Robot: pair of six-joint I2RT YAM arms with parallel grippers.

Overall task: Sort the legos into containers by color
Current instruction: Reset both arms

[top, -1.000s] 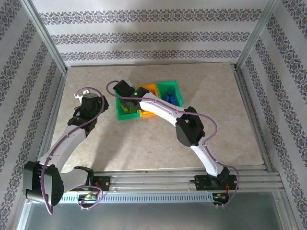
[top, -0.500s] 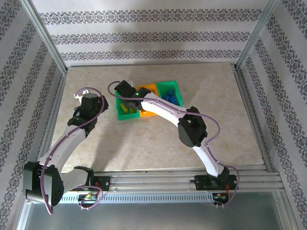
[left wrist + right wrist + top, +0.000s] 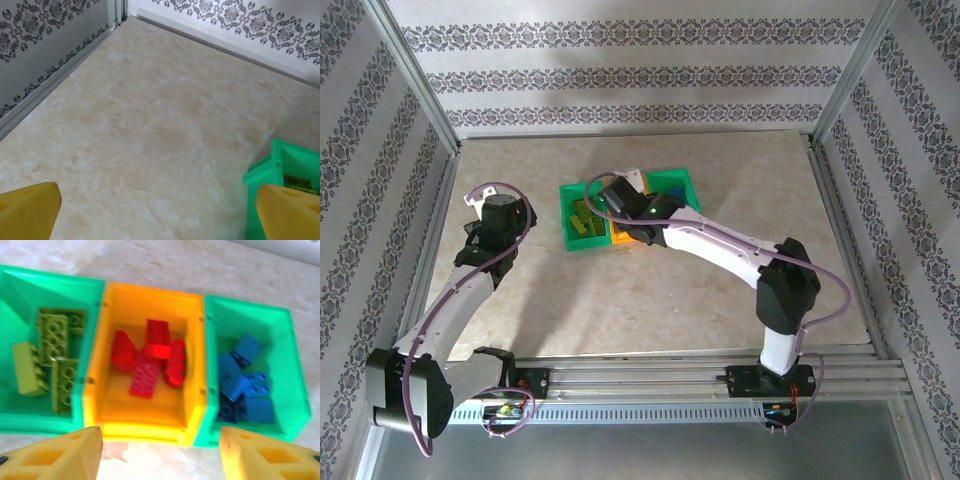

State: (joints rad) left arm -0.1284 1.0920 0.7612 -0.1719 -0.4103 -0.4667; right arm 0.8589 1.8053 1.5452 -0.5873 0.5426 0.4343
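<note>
The containers stand in a row at mid-table: a left green bin [image 3: 578, 238], an orange bin [image 3: 192, 360] and a right green bin [image 3: 675, 184]. In the right wrist view, yellow-green legos [image 3: 52, 355] lie in the left green bin [image 3: 20, 295], red legos [image 3: 150, 360] in the orange one, and blue legos [image 3: 245, 380] in the right green bin [image 3: 285, 365]. My right gripper [image 3: 160, 455] hovers over the row's near edge, open and empty. My left gripper [image 3: 160, 215] is open over bare table, left of the bins, with a green bin corner [image 3: 272, 170] beside its right finger.
The marble table top [image 3: 650, 290] is bounded by patterned walls and metal posts. The right arm [image 3: 720, 250] reaches across the middle of the table to the bins. A metal rail [image 3: 670, 380] runs along the near edge.
The right gripper has pulled back from over the left green bin to the row's middle, and its jaws have widened. Its elbow swung right. The left arm shifted slightly.
</note>
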